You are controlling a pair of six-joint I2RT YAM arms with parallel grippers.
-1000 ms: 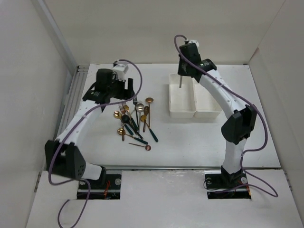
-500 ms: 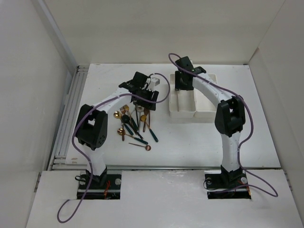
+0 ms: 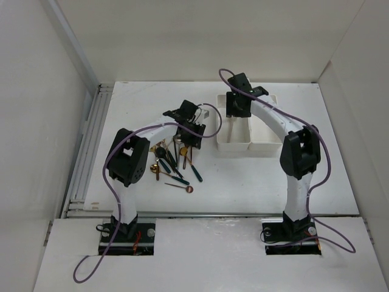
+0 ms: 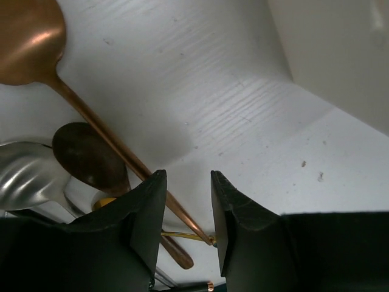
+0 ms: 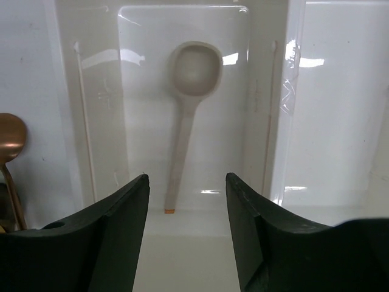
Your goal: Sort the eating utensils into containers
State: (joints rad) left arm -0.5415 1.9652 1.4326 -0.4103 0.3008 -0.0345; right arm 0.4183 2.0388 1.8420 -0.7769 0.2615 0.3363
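White walls close in a matte white table (image 3: pixel 255 182). Two smooth rectangular plastic containers (image 3: pixel 243 146) stand joined on it. The left one holds one pale spoon (image 5: pixel 185 115), and the right gripper (image 5: pixel 186 179) hovers above it, wide open and empty. The other utensils (image 3: pixel 173 161) lie heaped to the left, too tangled to count. The left gripper (image 4: pixel 185 179), narrowly parted, grips nothing above a copper spoon (image 4: pixel 36 36).
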